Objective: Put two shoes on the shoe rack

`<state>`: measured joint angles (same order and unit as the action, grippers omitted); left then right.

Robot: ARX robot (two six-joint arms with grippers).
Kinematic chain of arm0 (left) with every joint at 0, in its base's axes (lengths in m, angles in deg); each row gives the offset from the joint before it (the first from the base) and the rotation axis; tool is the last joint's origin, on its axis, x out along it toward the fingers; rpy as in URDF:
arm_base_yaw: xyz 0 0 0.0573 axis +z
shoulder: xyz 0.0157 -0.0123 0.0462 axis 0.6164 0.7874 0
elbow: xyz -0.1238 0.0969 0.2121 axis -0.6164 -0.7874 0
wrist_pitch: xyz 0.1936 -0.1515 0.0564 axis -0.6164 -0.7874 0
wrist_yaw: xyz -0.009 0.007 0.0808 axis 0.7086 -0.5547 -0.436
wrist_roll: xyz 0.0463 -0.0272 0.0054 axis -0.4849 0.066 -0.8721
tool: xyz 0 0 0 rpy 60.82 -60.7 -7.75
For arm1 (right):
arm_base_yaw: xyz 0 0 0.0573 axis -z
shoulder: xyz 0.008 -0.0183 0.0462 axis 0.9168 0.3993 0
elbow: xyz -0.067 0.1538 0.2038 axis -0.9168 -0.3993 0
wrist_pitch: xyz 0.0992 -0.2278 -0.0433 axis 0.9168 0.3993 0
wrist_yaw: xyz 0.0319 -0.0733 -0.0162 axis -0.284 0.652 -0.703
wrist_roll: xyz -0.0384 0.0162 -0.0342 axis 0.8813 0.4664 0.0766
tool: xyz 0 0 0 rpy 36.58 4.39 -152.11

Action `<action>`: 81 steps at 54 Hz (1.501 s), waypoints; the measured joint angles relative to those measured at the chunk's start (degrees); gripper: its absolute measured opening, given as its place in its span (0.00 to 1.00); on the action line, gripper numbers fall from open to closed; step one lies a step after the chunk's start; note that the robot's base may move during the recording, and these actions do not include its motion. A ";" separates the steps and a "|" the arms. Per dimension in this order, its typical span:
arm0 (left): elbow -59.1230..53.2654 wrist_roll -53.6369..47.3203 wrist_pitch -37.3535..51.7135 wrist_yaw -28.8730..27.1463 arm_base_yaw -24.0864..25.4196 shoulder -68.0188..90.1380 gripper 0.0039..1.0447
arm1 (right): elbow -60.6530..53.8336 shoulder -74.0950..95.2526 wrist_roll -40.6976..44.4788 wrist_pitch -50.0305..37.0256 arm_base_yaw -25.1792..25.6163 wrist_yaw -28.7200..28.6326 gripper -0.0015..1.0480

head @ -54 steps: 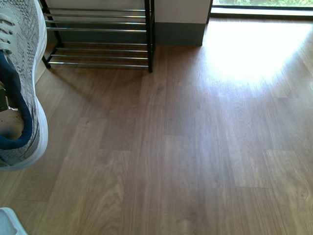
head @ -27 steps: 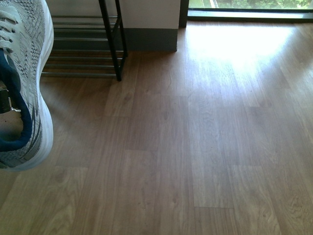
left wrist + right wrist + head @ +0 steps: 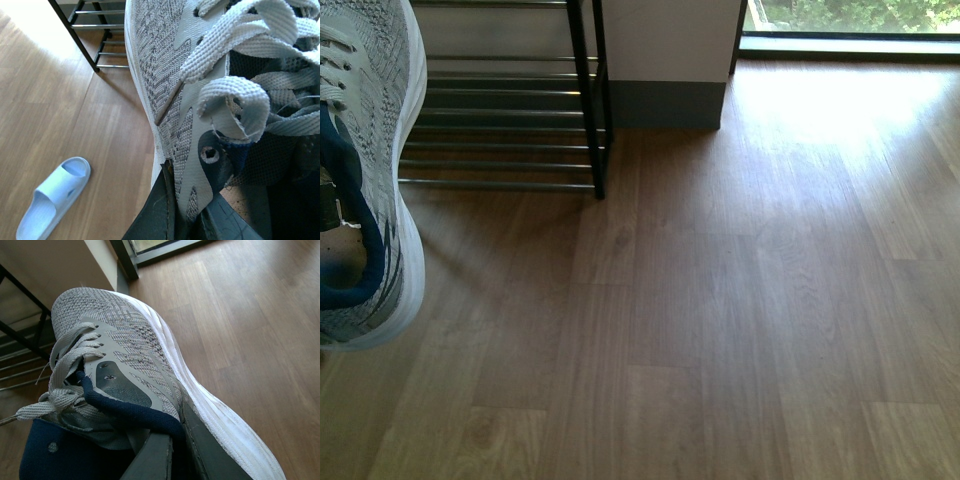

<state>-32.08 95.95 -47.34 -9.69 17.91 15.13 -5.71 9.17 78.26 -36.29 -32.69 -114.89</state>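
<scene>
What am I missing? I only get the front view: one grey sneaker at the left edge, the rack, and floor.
Observer: The right claw grips a second grey sneaker by its navy collar.
Operator: Any other footwear around?
Observer: One pale blue slide lies on the floor, shown by the left wrist view.
Operator: How is the first sneaker held?
Observer: The left claw clamps its side wall beside the laces, one finger outside, one in the opening.
</scene>
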 joint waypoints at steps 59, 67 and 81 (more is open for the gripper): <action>0.00 0.00 -0.02 0.37 0.00 -0.02 0.02 | 0.00 0.00 0.02 0.00 0.07 0.48 0.01; 0.00 -0.02 -0.04 -0.02 0.24 0.00 0.02 | -0.02 -0.07 0.02 0.00 -0.04 -0.11 0.01; 0.00 0.09 -0.04 -0.04 0.31 0.00 0.02 | 0.00 -0.11 0.02 0.00 -0.17 -0.74 0.01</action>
<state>-32.08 96.04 -47.38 -9.74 18.22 15.13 -5.71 9.06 78.28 -36.29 -32.86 -115.63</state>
